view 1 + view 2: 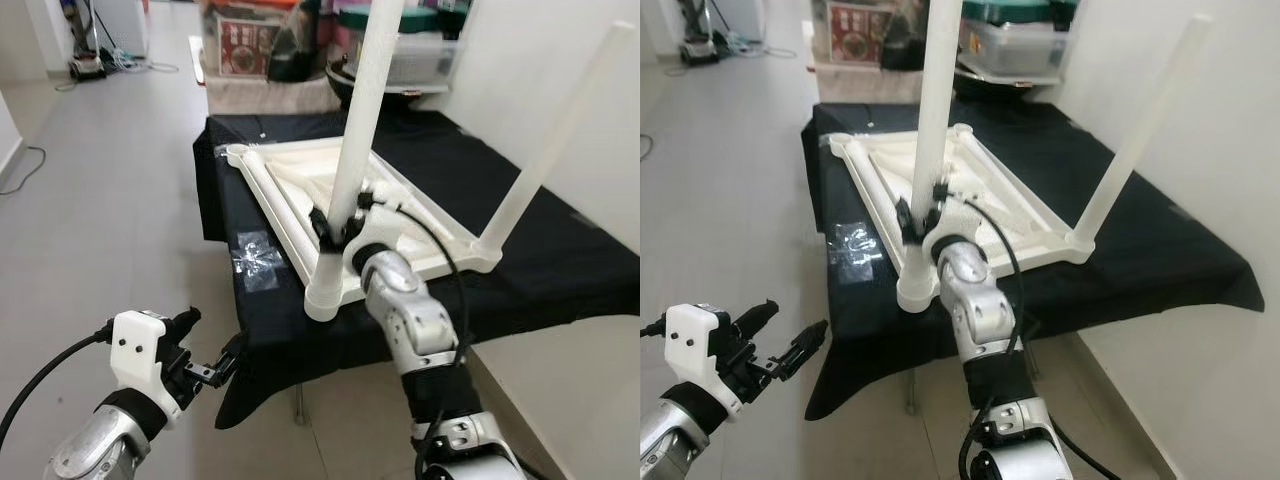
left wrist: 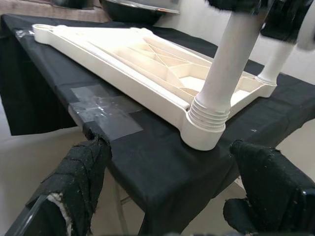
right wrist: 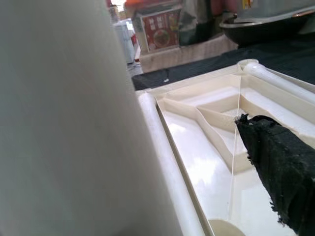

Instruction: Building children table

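We see a black-clothed tabletop carrying the upturned cream plastic top of the children's table, which lies flat with its ribbed underside facing up and reaches almost to the tabletop's near edge. A patch of clear tape is stuck to the cloth at the near left corner.

Two white plastic tube legs stand upright in corner sockets: the near leg at the near left corner of the panel, the second leg at its right corner. The far corner sockets look empty.

Our right pincer stands open around the near leg low down, just above its threaded collar. The leg's long axis runs vertically, so we judge that any seating or twisting of it turns about that axis.

Our left pincer hangs spread wide and empty beyond the near left corner, below the tabletop's edge; the collar lies ahead of it, between its fingers in the left wrist view. The right arm is clearly the nearer.
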You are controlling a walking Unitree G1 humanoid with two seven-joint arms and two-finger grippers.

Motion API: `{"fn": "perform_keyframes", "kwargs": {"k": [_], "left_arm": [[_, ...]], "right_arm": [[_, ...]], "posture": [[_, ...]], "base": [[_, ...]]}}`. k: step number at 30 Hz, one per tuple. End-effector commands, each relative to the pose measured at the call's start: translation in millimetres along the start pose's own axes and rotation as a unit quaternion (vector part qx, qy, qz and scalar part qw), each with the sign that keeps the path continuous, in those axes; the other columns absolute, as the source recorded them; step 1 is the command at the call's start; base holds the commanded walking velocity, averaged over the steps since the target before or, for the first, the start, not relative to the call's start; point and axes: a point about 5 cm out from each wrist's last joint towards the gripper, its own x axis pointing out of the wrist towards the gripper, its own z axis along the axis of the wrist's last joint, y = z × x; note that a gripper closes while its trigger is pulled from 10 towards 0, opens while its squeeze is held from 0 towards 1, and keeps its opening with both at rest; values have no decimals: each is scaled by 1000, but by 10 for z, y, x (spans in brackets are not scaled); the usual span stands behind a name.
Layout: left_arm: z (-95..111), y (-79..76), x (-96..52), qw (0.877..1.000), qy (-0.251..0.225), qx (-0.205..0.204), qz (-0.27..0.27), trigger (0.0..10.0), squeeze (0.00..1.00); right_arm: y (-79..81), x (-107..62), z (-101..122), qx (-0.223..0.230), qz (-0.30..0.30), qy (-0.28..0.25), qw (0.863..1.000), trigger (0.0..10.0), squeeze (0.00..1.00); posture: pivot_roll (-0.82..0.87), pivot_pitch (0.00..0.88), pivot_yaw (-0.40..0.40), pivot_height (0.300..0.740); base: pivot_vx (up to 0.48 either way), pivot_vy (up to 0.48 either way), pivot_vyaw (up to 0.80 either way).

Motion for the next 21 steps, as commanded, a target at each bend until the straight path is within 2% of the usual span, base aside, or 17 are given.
{"fn": "perform_keyframes", "kwargs": {"k": [1, 5, 6, 7, 8, 10, 16, 18, 21], "left_arm": [[-22, 8, 6, 1000, 8, 6, -4, 10000, 0], [-24, 6, 21, 1000, 8, 6, -9, 10000, 0], [-24, 4, 26, 1000, 8, 6, -10, 10000, 0], [-25, 3, 29, 1000, 8, 7, -10, 10000, 0], [-26, 2, 34, 1000, 7, 7, -11, 10000, 0], [-26, 2, 37, 1000, 7, 7, -12, 10000, 0], [-29, -6, 53, 1000, 7, 8, -15, 10000, 0], [-29, -6, 53, 1000, 7, 8, -15, 10000, 0], [-33, -12, 54, 1000, 7, 7, -17, 10000, 0]], "right_arm": [[50, -7, 127, 18, 14, -14, 1000, 10000, 1000], [52, -7, 218, 8, 49, -18, 999, 10000, 1000], [41, 1, 230, 1, 56, -17, 998, 10000, 212], [33, 6, 236, -3, 59, -16, 998, 10000, 212], [5, 19, 254, -11, 65, -15, 998, 10000, 0], [-14, 25, 266, -17, 69, -15, 997, 10000, 0], [-224, 136, 281, -51, 86, 0, 995, 10000, 0], [-224, 136, 281, -51, 86, 0, 995, 10000, 0], [-350, 228, 330, -32, 139, -1, 990, 10000, 0]], "posture": [[120, 0, -102, 740], [114, 0, -100, 740], [114, 0, -100, 740], [114, 0, -100, 740], [111, 0, -99, 740], [111, 0, -99, 740], [110, 0, -103, 740], [110, 0, -103, 740], [110, 0, -104, 740]], "base": [[0, 0, 0], [0, 0, 0], [0, 0, 0], [0, 0, 0], [0, 0, 0], [0, 0, 0], [0, 0, 0], [0, 0, 0], [0, 0, 0]]}}
